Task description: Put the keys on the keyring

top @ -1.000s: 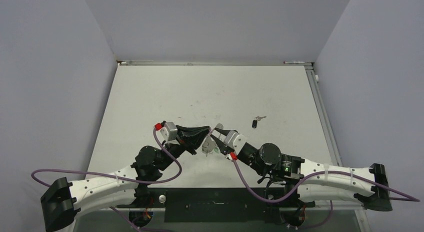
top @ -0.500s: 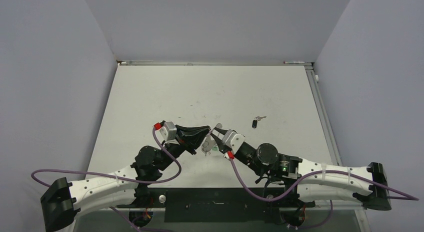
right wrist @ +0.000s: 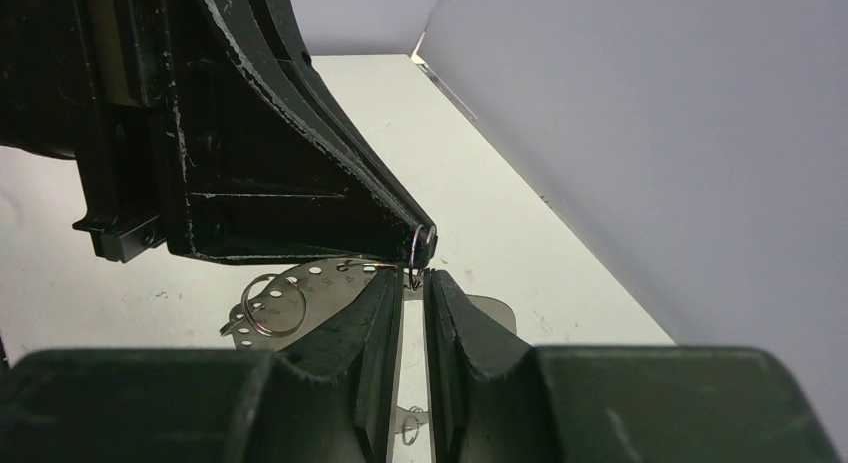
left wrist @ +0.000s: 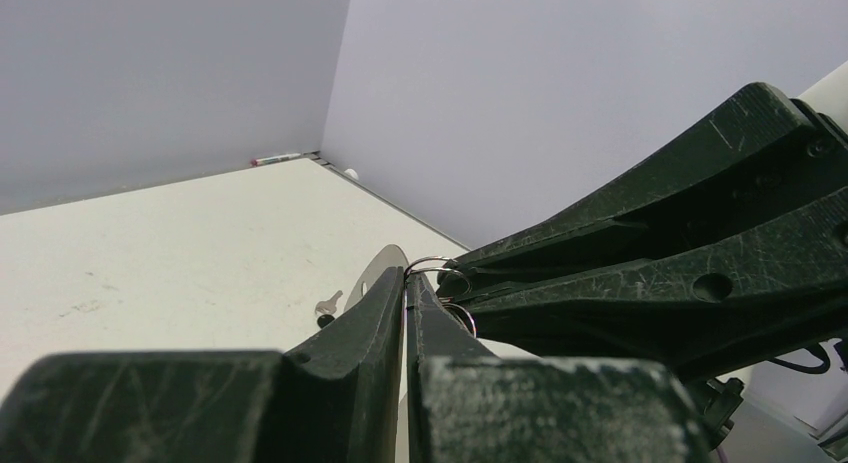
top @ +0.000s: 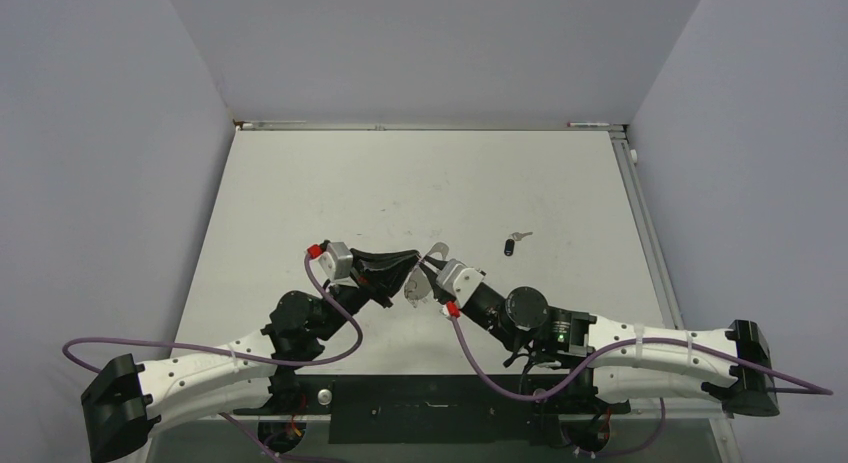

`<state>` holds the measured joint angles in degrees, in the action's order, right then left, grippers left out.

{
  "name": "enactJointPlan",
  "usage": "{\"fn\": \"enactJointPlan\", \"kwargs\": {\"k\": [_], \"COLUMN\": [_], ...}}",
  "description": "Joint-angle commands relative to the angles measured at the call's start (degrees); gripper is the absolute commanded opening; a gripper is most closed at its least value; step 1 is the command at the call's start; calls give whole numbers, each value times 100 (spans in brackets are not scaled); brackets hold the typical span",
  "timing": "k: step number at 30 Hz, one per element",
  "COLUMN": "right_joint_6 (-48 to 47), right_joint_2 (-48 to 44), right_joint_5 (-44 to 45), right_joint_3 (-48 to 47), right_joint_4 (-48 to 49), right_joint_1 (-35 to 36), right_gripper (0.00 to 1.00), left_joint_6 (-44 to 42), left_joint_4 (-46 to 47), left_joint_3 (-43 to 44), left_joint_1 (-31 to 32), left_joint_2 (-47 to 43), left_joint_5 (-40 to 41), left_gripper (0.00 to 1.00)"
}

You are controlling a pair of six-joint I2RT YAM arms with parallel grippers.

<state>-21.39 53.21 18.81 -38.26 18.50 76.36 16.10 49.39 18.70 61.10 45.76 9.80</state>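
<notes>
My left gripper (top: 413, 271) is shut on the thin silver wire of the keyring (left wrist: 432, 265), held above the table. In its wrist view the fingertips (left wrist: 405, 275) pinch the loop. My right gripper (top: 428, 275) meets it tip to tip. Its jaws (right wrist: 413, 275) stand a hair apart with the keyring wire (right wrist: 419, 243) at their tips. A perforated silver plate (right wrist: 300, 278) with a small ring hangs from the keyring. One key (top: 510, 246), with a black head and a silver blade, lies on the table to the right and also shows in the left wrist view (left wrist: 325, 305). No green tag shows.
The white table (top: 400, 173) is walled at the left, back and right. A thin pen-like stick (top: 590, 125) lies at the far right edge. Purple cables trail from both arms near the front edge.
My right arm has hardly moved, keeping its fingertips up against the left gripper's tips. The left gripper and the key on the table have not moved.
</notes>
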Motion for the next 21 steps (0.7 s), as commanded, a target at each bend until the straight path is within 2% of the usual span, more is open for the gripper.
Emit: {"fn": "enactJointPlan", "kwargs": {"k": [1,6,11,15,21], "right_joint_6": [-56,-109,-161,-132,-62], "right_joint_2": [40,88,159,189,220], "right_joint_5": [363,345,273,173,233], "right_joint_3": [-46,-47,-67,-59,-75], "right_joint_4": [467,598,581,542,567], "right_joint_1": [28,28,26,27,20], "right_gripper": [15,13,5,5,13], "left_joint_6": [172,240,330,346,368], "left_joint_4": [335,395,483,556,731], "left_joint_3": [257,233,175,128,73], "left_joint_1": [75,86,96,97,118], "left_joint_2": [-58,-33,-41,-25,53], "left_joint_5": [-123,-160,-208,-293,-325], "left_gripper": [0,0,0,0,0]}}
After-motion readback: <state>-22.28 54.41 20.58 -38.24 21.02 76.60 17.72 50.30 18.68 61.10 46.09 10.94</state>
